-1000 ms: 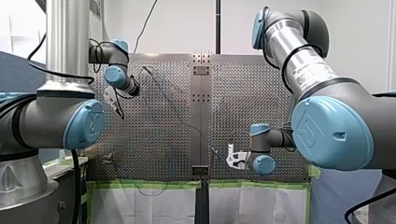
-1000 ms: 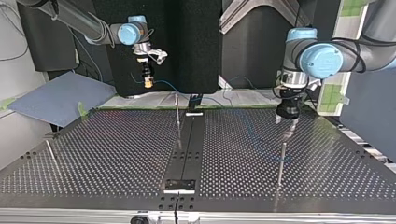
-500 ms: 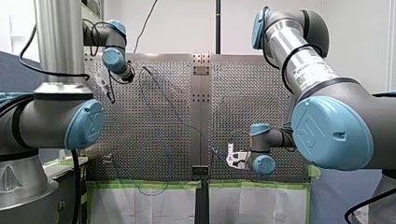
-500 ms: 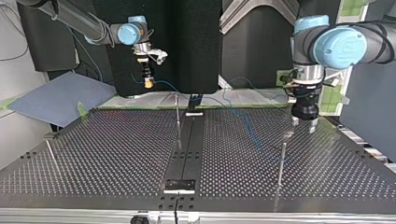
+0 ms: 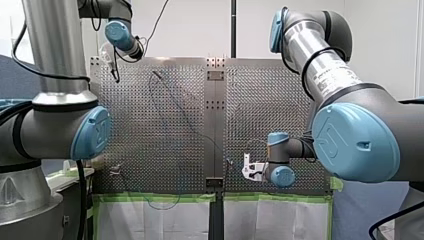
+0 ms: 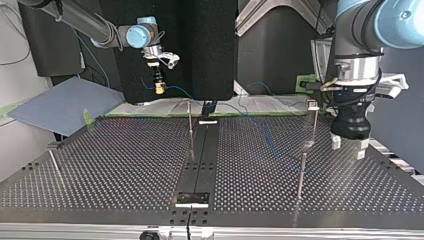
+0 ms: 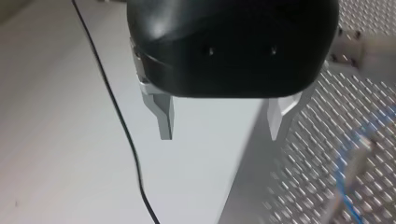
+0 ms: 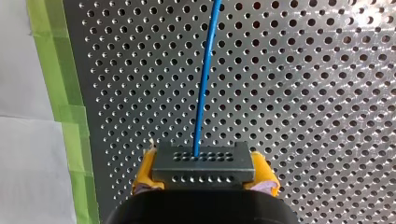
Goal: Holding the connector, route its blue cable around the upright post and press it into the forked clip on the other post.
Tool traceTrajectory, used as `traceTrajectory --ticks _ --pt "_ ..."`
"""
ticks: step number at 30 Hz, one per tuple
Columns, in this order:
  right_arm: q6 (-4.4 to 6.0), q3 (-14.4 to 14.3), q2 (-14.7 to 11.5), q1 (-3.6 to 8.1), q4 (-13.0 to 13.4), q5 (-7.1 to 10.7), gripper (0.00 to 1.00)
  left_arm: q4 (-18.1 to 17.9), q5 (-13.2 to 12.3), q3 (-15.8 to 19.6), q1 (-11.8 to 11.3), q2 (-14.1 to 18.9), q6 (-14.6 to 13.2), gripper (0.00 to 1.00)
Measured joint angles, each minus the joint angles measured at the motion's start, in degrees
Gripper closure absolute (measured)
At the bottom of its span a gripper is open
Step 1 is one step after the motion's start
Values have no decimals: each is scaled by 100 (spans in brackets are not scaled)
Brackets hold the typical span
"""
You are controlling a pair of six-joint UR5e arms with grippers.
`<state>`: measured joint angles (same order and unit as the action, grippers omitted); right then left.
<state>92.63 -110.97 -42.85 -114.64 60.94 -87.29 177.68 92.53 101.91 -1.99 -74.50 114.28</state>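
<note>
Here my right gripper clamps the connector, upper left of the top view; my left gripper hangs empty, fingers apart. I would keep the blue cable taut round the post toward the probable forked clip.

My left gripper (black-bodied) hangs with its metal fingers spread wide, while my right gripper's yellow pads clamp the connector from both sides.
</note>
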Motion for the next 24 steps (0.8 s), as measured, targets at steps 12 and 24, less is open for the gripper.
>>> traceTrajectory --ticks 12,24 --pt "17 0 0 -1 -10 0 100 581 -374 -578 220 -22 -347 0" --pt "31 0 2 -11 -11 0 100 1221 74 -887 497 -365 -658 0"
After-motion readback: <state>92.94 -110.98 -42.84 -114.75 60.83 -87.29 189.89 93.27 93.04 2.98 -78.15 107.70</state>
